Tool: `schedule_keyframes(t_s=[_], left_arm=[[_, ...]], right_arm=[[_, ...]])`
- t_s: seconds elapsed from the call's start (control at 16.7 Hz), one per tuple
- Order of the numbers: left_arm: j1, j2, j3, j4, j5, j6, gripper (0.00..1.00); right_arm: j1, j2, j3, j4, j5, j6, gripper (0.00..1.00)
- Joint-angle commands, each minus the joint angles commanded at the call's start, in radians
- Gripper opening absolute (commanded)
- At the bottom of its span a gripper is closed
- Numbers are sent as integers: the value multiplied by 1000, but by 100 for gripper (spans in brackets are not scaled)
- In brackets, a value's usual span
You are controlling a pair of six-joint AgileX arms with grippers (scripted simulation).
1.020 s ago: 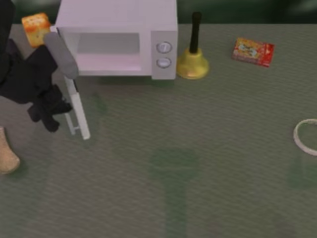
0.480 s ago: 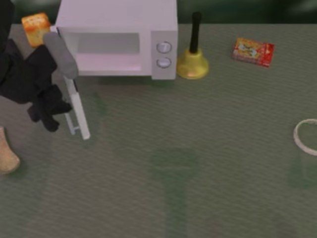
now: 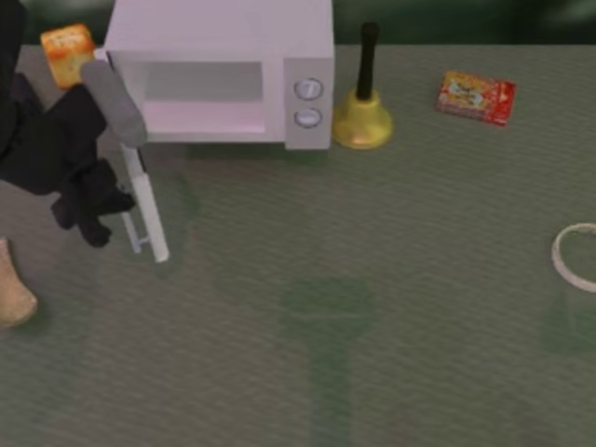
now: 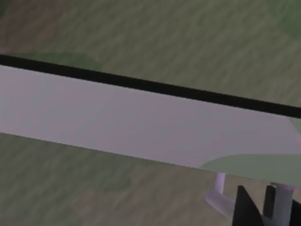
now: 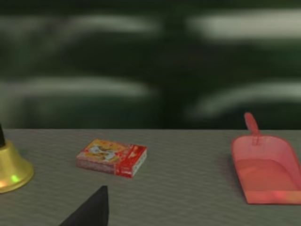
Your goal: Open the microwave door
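White and swung wide, the door stands nearly square to the microwave, hinged at the oven's left front corner and reaching out toward 6 o'clock over the table. Its cavity lies fully exposed, so the task looks all but done.

At 9 o'clock from the door's free end, the left tool sits against the thin bar handle, on the door's outer side. That placement makes sense: pulling at the handle, far from the hinge, gives the most leverage. The left wrist view shows the door's edge as a long pale band, with the handle post and dark fingertips beside it, yet whether the tool is clenched on the bar or loose cannot be told from either view.

A toast slice lies at the table's far left corner, at 9 o'clock from the microwave, and a tan object sits cut off by the table's left edge. Right of the oven's knobs stands a brass bell, then a red box, and a white ring at the right edge.

The right arm is parked off the top view; its wrist camera looks across at the bell, box and a pink dustpan, with one dark fingertip showing, not enough to judge its state.
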Motion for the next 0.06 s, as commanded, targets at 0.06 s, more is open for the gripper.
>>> schedule_keyframes(t_s=[0.06], left_arm=[[0, 0, 0, 0, 0, 0, 0]], right_arm=[[0, 0, 0, 0, 0, 0, 100]])
